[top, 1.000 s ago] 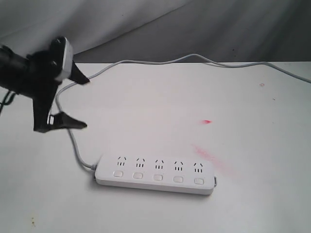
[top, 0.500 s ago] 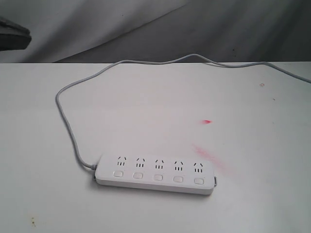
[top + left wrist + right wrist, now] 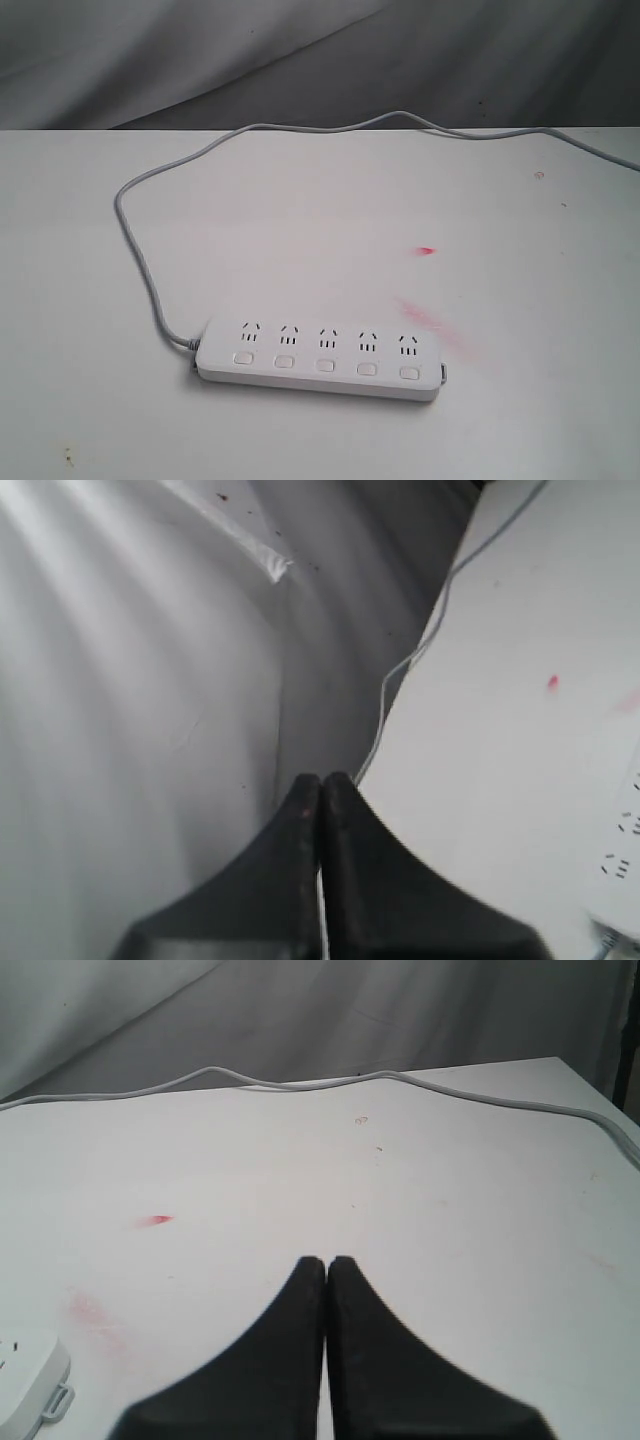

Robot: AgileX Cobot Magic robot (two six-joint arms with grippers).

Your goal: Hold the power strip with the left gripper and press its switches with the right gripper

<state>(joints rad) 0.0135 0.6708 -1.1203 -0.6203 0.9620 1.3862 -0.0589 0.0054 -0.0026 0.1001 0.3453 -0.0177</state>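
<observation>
The white power strip [image 3: 320, 360] lies flat near the front of the white table, five socket groups and five switches in a row. Its grey cord [image 3: 140, 260] loops left and runs along the back edge. Neither arm shows in the exterior view. In the left wrist view my left gripper [image 3: 321, 780] is shut on nothing, off the table's side, with the strip's end [image 3: 625, 855] far from it. In the right wrist view my right gripper [image 3: 327, 1261] is shut on nothing above bare table, and the strip's end [image 3: 25, 1375] lies well off to one side.
Red smears mark the table [image 3: 300, 220] near the strip's right end [image 3: 428, 320], with a small red spot [image 3: 427, 250] farther back. A grey cloth backdrop [image 3: 300, 60] hangs behind the table. The cord [image 3: 300, 1082] crosses the table's far edge.
The left arm, which hung open-fingered over the table's left side a second ago, has pulled away to the left and left the exterior view. The power strip has not moved.
</observation>
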